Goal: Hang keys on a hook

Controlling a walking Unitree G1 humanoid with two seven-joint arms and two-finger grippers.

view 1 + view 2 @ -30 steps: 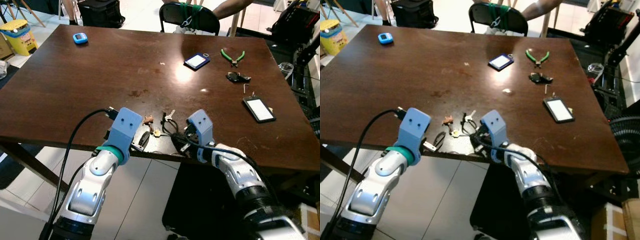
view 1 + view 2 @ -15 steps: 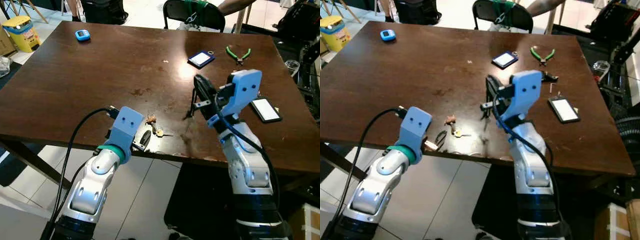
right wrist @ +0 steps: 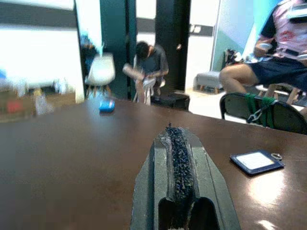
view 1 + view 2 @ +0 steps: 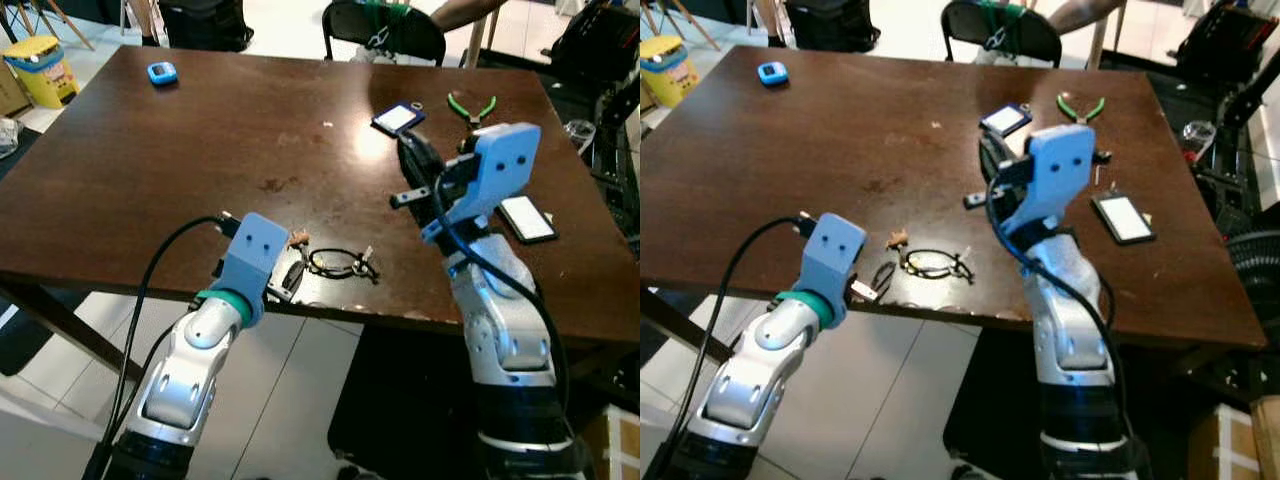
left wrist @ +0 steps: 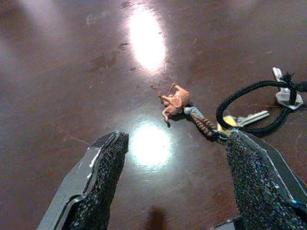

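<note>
Black, rough-padded fingers (image 5: 103, 184) of the left gripper (image 5: 177, 187) stand wide apart and hold nothing, hovering low over the near edge of the dark brown wooden table (image 4: 180, 150). Between and just beyond them lies the bunch of keys on a black cord loop (image 4: 338, 264): a small brown animal-shaped charm (image 5: 173, 99) sits past the gap, a short braided link runs from it to a silver key with a yellow head (image 5: 242, 120), and the cord loop reaches away toward the right fingertip, almost touching it. None of it is inside the jaws.

The right gripper (image 3: 178, 163) is raised well above the table's middle, its two fingers pressed together on nothing, pointing toward the far edge.

Judging from this, the keys are not yet picked up, so the step in hand is the grasp. No hook can be made out in these pictures, so hanging comes later. The next move calls for the right gripper to come back down toward the loop, open, then close on the cord or the charm's link; the flat key on the polished wood would likely be harder to pinch.

Farther out, a blue card holder (image 4: 396, 119), green-handled pliers (image 4: 470, 106) and a white-faced phone (image 4: 526, 218) lie toward the far right corner, and a small blue object (image 4: 160, 72) sits near the far left corner.
</note>
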